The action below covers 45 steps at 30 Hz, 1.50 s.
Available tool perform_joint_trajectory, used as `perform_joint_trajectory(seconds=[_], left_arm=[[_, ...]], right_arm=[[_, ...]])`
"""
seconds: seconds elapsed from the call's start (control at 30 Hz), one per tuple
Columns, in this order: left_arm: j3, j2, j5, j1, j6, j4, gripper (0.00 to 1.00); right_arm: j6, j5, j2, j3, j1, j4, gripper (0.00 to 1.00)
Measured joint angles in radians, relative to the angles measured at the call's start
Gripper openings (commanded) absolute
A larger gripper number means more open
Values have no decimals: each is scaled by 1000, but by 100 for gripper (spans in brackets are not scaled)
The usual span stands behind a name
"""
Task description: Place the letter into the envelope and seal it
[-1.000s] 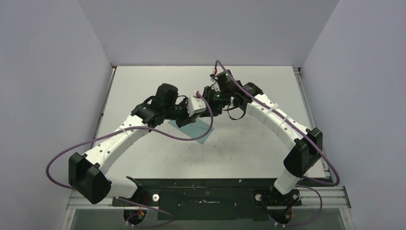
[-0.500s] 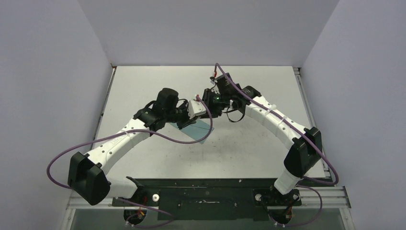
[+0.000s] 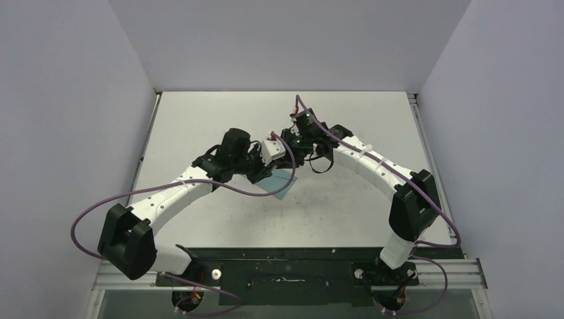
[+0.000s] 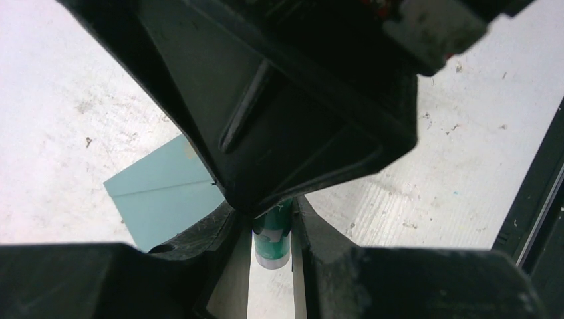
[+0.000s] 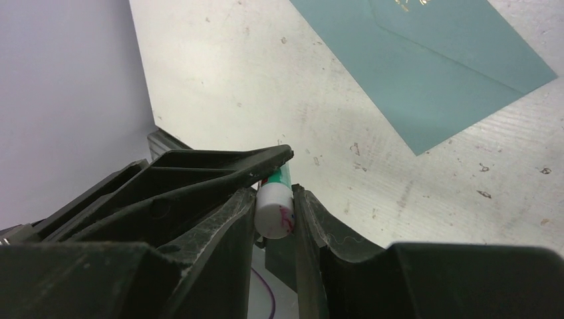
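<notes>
Both arms meet over mid-table. Left gripper [image 4: 271, 222] is clamped on the green end of a glue stick [image 5: 274, 214], and right gripper [image 5: 273, 193] is clamped on its white end. The stick is bridged between the two pincers, clear of the table [image 3: 199, 119]. The envelope [image 5: 425, 66] lies flat on the table just below and near-side of the grippers, teal, with the flap creases showing. Whether the flap is stuck down I cannot tell. The letter is not in view, and whether it sits inside the envelope is not determinable. Handling, as judged: the stick is small, light, rigid plastic with a smooth barrel, likely to twist or slip under a side load. It is best held square across the barrel and the cap drawn straight along the axis. The envelope is thin, light and limp, and lies tight to the surface, so it is hard to pinch from above and likely to skate when rubbed with glue. One pincer should pin a corner while the other lifts the flap by its pointed tip.
</notes>
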Motion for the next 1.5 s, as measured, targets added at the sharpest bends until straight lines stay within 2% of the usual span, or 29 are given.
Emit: perform_joint_trajectory(seconds=[0.27,0.4,0.5,0.77,1.07,1.23,1.5], left_arm=[[-199,-80,66,42,-159,294,0],[-238,-93,89,46,-234,399,1],[-252,-93,103,46,-273,447,6],[-267,-93,146,59,-325,531,26],[-267,-94,182,81,-341,603,35],[-265,-94,195,100,-318,602,57],[-248,-88,272,122,-312,591,62]], right_arm=[[-24,-11,20,33,-14,-39,5],[-39,-44,10,44,-40,-59,5],[-38,-74,6,43,-61,-66,5],[-4,-157,-16,19,-108,-51,5],[24,-206,-17,-6,-135,-42,5],[31,-216,-17,-34,-149,-48,5],[37,-231,-17,-43,-156,-56,5]])
